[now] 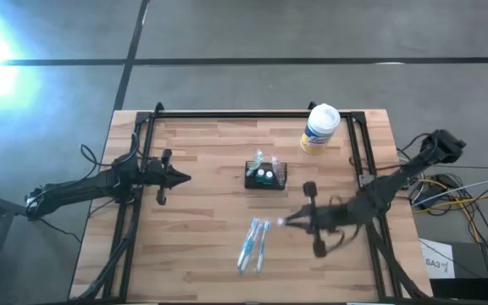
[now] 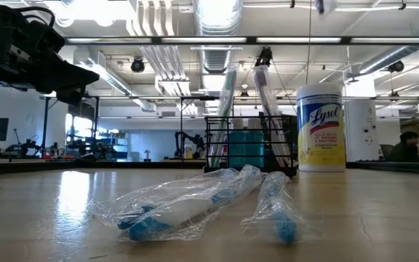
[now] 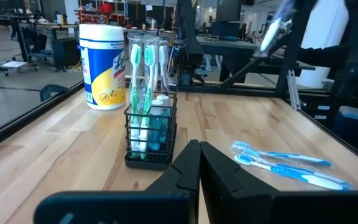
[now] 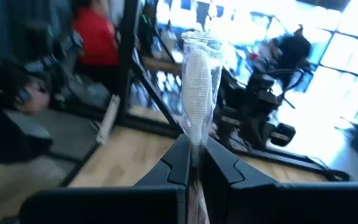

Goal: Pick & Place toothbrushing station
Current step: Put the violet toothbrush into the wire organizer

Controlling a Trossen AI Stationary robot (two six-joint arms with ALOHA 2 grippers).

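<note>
The left gripper (image 1: pixel 185 178) is seen over the left half of the light wooden slatted table (image 1: pixel 202 254), its two dark fingers pressed together with nothing between them, pointed toward the table's middle. Just to its right, near the table's centre, the small black rectangular wire-mesh caddy (image 1: pixel 265 175) is found standing upright on the wood; in the left wrist view green and white toothbrushes (image 3: pixel 140 74) are seen upright in it, with white-capped teal bottles lower in its compartments.

Nearer than the caddy, three blue-handled toothbrushes in clear plastic wrappers (image 1: pixel 253 244) lie side by side on the table, well apart from both grippers. In the low view these crumpled wrappers partly screen the caddy's base.

Farther back and to the right, a white cylindrical wipes canister with a yellow and blue label (image 1: pixel 319 130) stands near the table's far edge, apart from the caddy.

The right gripper (image 1: pixel 285 221) is held right of the wrapped toothbrushes and nearer than the caddy. Its fingers are clenched on a toothbrush in a clear wrapper (image 4: pixel 197 93), the white bristle head projecting beyond the fingertips; the handle is hidden behind the fingers. In the right wrist view a blurred person in red (image 4: pixel 95 37) appears beyond the table.
</note>
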